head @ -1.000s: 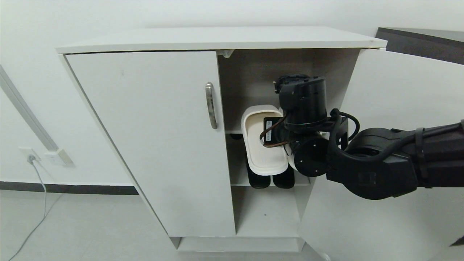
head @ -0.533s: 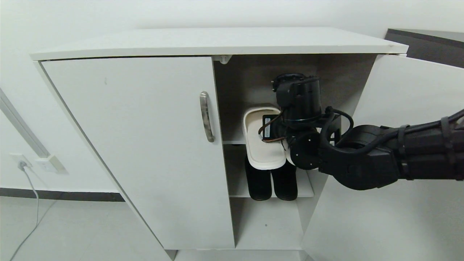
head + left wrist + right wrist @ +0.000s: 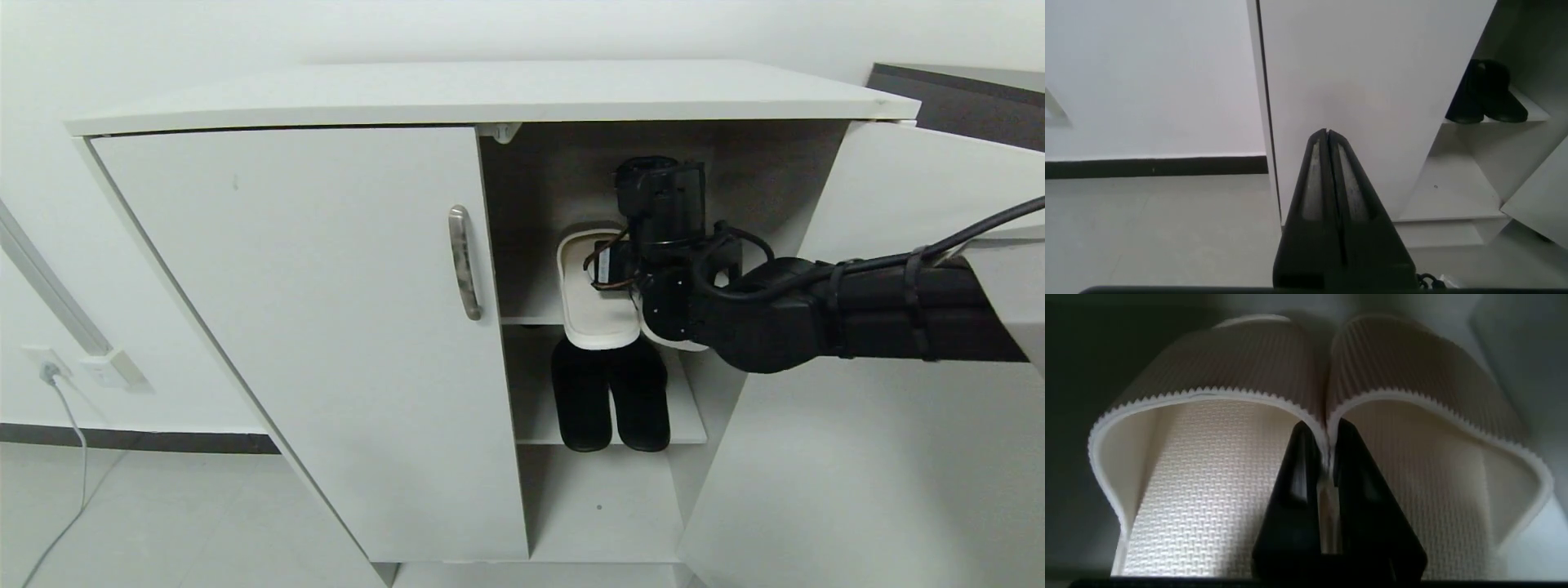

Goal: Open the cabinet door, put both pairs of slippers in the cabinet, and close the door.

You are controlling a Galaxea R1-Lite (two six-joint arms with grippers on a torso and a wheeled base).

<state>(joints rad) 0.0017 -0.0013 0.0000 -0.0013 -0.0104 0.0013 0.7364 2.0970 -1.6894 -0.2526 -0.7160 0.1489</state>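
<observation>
We see bright, even light on the cabinet and the wall behind it in the head view. The open compartment darkens toward its back, and the black slippers at the shelf's front edge lie in shade. In the right wrist view the cream slippers sit in dim light, darkness around them.

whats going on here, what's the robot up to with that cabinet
The right gripper is shut on a pair of white slippers, pinching their inner edges together, and holds them at the cabinet's upper shelf, heels sticking out past its front. A pair of black slippers lies on the lower shelf. The right door is open, the left door shut. The left gripper is shut and empty, outside facing the left door.
</observation>
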